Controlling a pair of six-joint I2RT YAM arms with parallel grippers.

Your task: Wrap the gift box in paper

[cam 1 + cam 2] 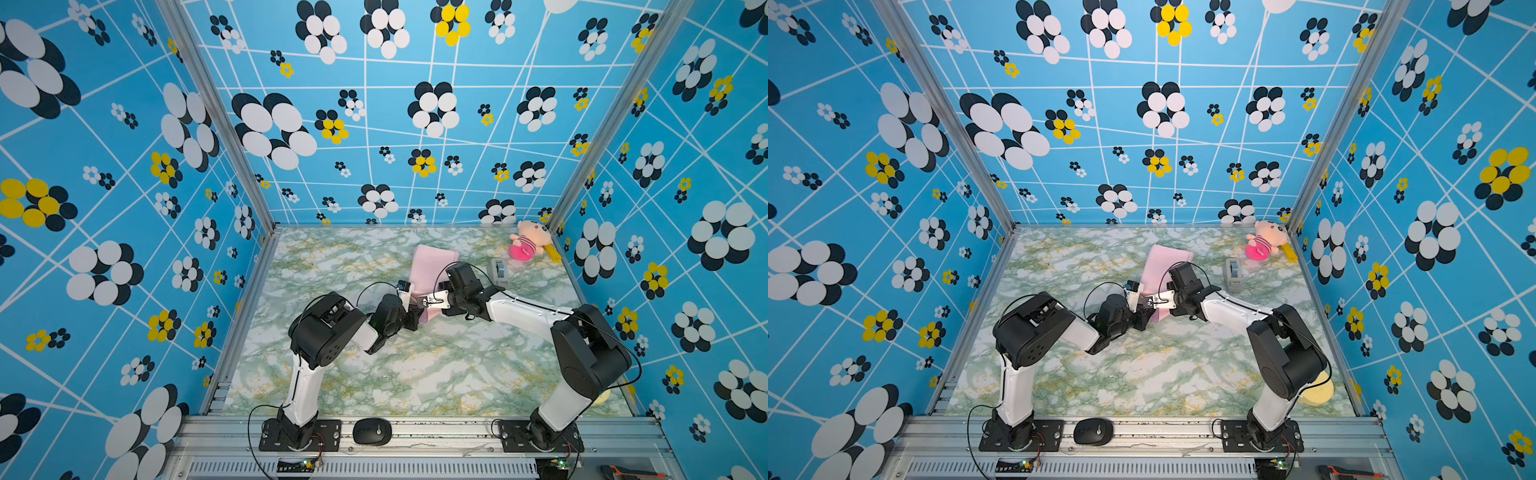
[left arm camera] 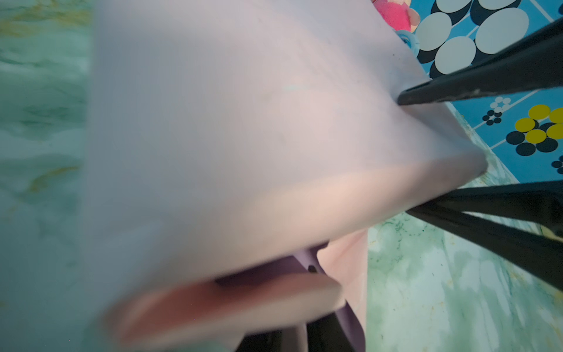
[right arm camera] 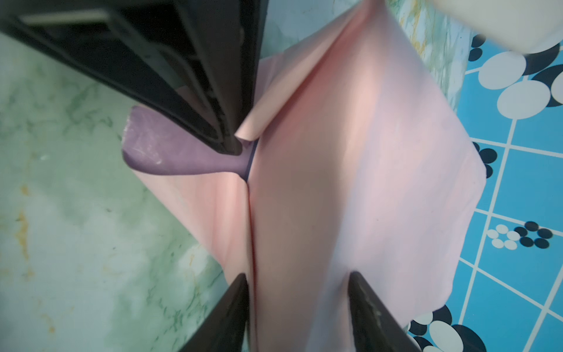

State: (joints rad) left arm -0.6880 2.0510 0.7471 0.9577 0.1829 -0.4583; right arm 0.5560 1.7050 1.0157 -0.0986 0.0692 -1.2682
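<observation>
Right wrist view: right gripper jaws clamped across the part-wrapped gift box; left gripper jaws, directly opposite, pinch a paper flap.

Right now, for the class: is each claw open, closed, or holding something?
Left claw: nearly closed, pinching the paper.
Right claw: half open, with the folded paper between its fingers.
</observation>
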